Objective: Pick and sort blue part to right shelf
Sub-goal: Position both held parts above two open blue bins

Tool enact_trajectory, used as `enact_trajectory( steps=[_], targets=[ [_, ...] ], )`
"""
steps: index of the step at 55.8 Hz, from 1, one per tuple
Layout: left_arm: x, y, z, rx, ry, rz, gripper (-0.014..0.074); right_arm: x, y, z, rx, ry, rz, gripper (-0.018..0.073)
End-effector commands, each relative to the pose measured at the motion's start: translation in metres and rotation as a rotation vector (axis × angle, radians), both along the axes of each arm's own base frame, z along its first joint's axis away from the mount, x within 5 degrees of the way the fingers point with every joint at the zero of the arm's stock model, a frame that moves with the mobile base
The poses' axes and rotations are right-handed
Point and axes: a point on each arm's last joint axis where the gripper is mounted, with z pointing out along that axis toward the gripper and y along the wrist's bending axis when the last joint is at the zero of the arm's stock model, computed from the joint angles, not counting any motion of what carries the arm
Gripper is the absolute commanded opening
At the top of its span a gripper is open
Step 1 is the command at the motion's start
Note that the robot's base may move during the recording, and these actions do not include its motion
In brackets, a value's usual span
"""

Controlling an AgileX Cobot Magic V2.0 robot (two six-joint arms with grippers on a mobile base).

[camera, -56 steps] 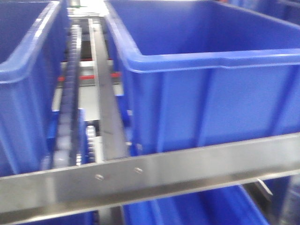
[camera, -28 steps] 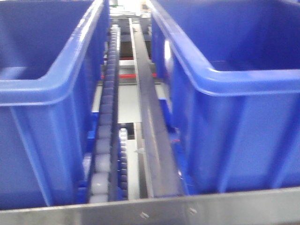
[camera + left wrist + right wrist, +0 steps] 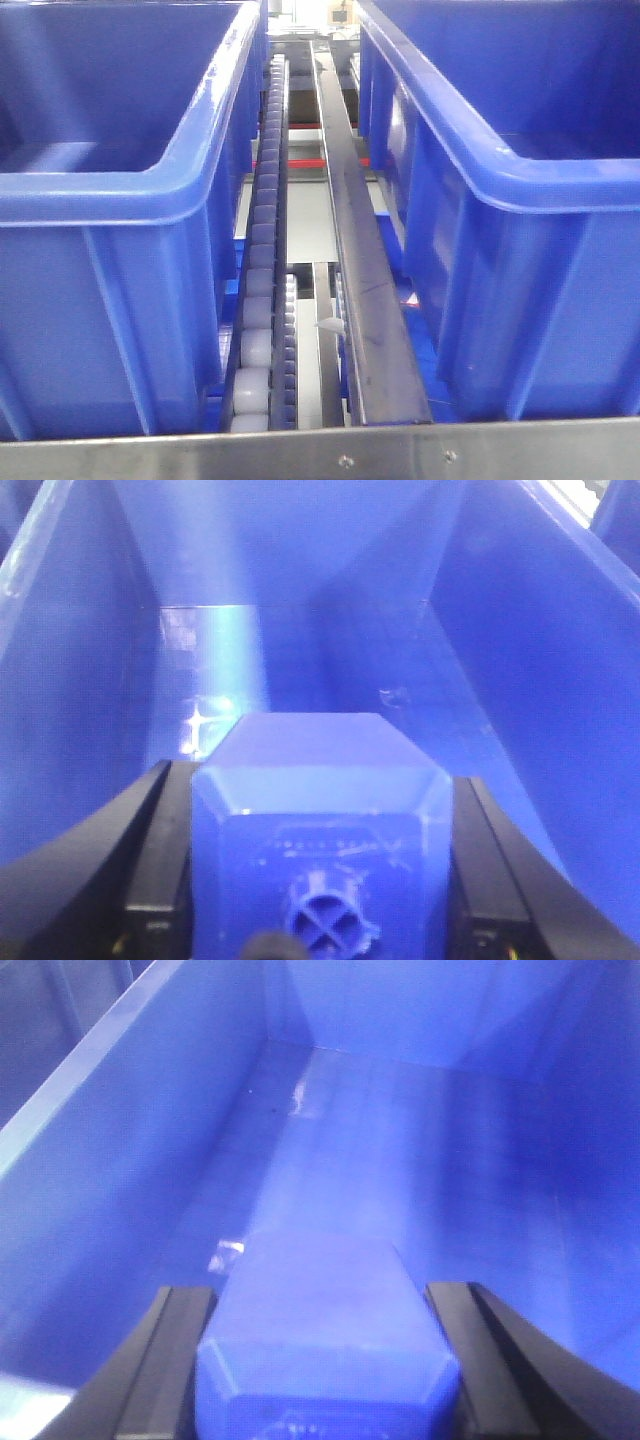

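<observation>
Bin floor [image 3: 330,660] lying directly beneath: left gripper [image 3: 318,880] clamping blue part [image 3: 315,770], right gripper [image 3: 325,1370] clamping second part [image 3: 320,1290], long axes forward.

You face an industrial parts store: large blue plastic bins [image 3: 110,190] sit on a grey steel flow rack [image 3: 365,290], a sloping track of small pale rollers [image 3: 262,250] behind its flat steel front rail [image 3: 200,458].

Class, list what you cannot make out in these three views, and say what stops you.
Front view: no claw shows; the right bin is cut off by the right edge.
Left wrist view: the marking on the left blue part, in the left claw, is too blurred to read.
Right wrist view: the right blue part, in the right claw, is blurred and cut by the bottom edge.
</observation>
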Motion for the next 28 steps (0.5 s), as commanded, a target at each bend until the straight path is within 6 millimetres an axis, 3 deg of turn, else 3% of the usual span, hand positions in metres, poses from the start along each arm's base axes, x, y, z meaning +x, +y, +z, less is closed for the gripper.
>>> enact_trajectory(
  steps=[1,28],
  targets=[
    [0.0027,-0.0001,0.0175,-0.024,-0.113,0.007,0.0295,0.0017,0.0009,0.0186,0.014,-0.121,0.009,0.0238],
    [0.0027,-0.0001,0.0175,-0.024,-0.113,0.007,0.0295,0.0017,0.0009,0.0186,0.014,-0.121,0.009,0.0238]
  ],
)
